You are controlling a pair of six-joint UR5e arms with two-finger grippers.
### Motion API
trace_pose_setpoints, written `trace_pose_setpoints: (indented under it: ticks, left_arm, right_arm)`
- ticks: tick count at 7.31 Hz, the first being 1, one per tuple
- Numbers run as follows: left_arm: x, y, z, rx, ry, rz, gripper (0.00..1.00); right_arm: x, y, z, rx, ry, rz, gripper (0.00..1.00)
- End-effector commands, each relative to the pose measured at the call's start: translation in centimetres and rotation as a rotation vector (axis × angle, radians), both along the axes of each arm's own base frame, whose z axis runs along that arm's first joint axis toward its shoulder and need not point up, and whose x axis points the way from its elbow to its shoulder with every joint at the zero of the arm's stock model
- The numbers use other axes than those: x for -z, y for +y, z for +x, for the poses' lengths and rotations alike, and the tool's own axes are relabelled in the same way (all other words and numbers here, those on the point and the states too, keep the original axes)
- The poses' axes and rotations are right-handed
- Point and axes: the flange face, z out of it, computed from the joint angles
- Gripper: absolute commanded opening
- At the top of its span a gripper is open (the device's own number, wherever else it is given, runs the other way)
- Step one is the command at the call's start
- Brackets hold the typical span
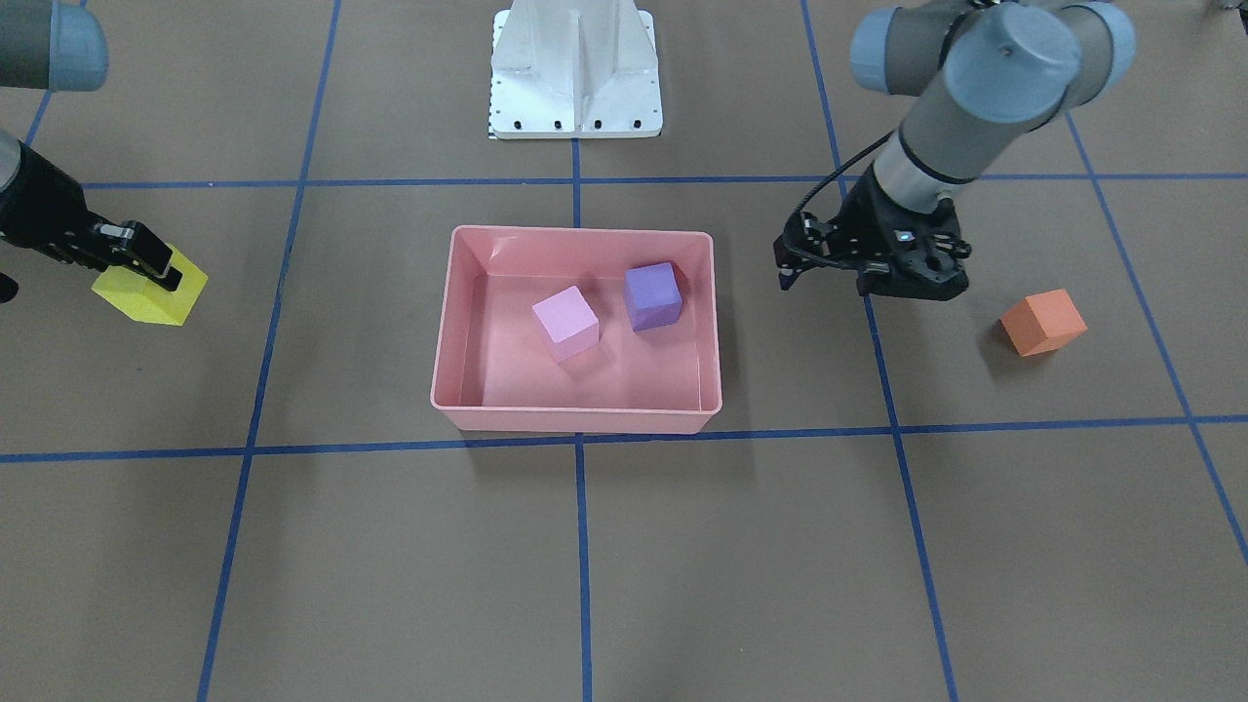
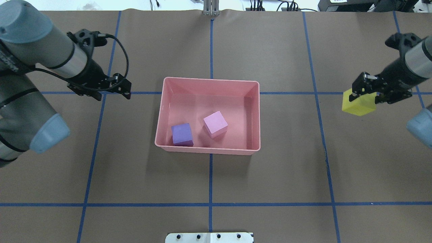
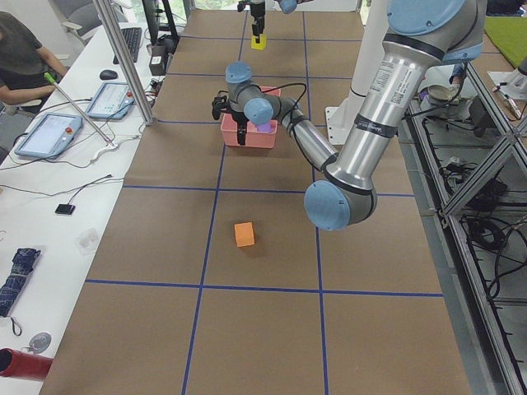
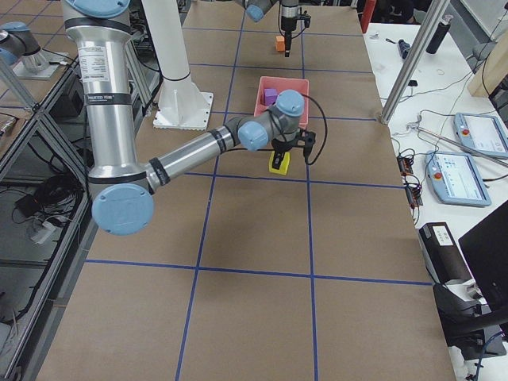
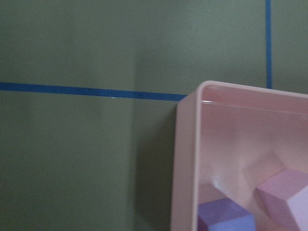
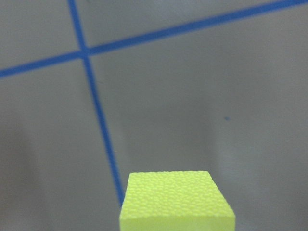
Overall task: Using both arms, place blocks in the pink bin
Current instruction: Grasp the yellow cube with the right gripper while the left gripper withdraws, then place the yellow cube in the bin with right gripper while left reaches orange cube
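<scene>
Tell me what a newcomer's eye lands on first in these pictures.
First comes the pink bin at the table's centre, with the purple block and the light pink block already inside it. Next is the bright yellow block, gripped in the right claw off to one side of the bin. The orange block lies alone on the brown table on the opposite side.

No legible lettering, brand mark, number or sign in any view. Tablet screens on the side bench lit but too small to read. Fine dark marks along the edge of the white pedestal base, too fine to make out.
</scene>
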Motion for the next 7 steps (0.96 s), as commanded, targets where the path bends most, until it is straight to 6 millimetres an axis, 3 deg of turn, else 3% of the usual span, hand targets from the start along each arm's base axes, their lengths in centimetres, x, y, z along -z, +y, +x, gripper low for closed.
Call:
trace_pose_setpoints:
  ticks: [1, 2, 3, 4, 6, 7]
  left_arm:
    - [-7.1, -1.2, -7.6, -0.04, -0.022, 0.011, 1.0]
    - [-9.4, -2.1, -9.7, -0.045, -0.043, 0.031, 1.0]
    - [-11.1, -3.0, -10.8, -0.044, -0.059, 0.03, 1.0]
    - [-12.6, -3.9, -11.7, -0.062, -0.073, 0.053, 1.0]
    - [-13.5, -3.8, -12.3, -0.055, -0.085, 0.046, 1.0]
    - [-14.2, -4.1, -12.7, -0.048, -0.093, 0.032, 1.0]
  right_arm:
    - [14.9, -0.2, -8.4, -0.062, -0.017, -0.07, 0.0]
    - [18.1, 2.7, -15.2, -0.083, 0.015, -0.055, 0.0]
    - [21.0, 3.7, -20.1, -0.1, 0.021, -0.074, 0.0]
    - [21.8, 3.3, -25.0, -0.093, 0.04, -0.065, 0.0]
    - [19.5, 3.8, -29.6, -0.097, 0.043, -0.048, 0.0]
    - [19.0, 3.8, -29.6, -0.096, 0.048, -0.05, 0.0]
